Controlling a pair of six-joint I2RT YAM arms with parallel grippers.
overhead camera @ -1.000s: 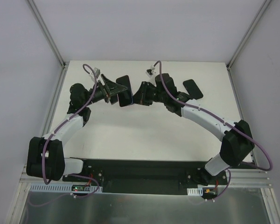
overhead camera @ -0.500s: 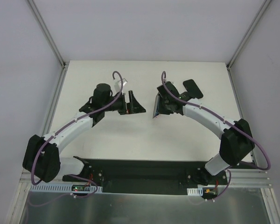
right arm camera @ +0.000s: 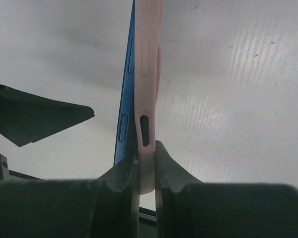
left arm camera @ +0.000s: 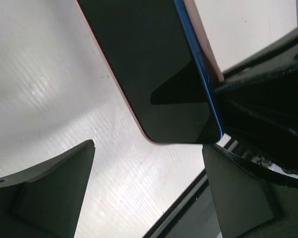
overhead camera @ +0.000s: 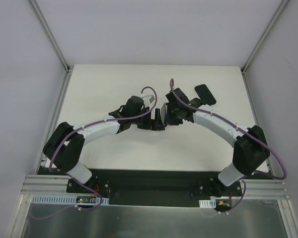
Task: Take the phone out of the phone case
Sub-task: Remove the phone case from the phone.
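Note:
The phone (left arm camera: 149,64) has a dark glossy face and a blue side edge (right arm camera: 125,99). It sits in the salmon-pink phone case (right arm camera: 146,74), and the pair is held on edge above the table. My right gripper (right arm camera: 146,148) is shut on the lower end of the case, which is pinched between its fingers. My left gripper (left arm camera: 148,148) is open, with the phone's rounded corner just beyond its fingertips and touching neither. A strip of pink case (left arm camera: 207,49) shows beside the blue edge. In the top view both grippers meet at mid-table around the phone (overhead camera: 159,115).
A black rectangular object (overhead camera: 205,94) lies on the white table (overhead camera: 114,79) at the back right, behind the right arm. The black base plate (overhead camera: 149,181) runs along the near edge. White walls enclose the table.
The left arm has swung right, bringing its gripper up to the phone's corner, with its jaws narrowed slightly. The right gripper has kept its hold and shifted the cased phone to the right.

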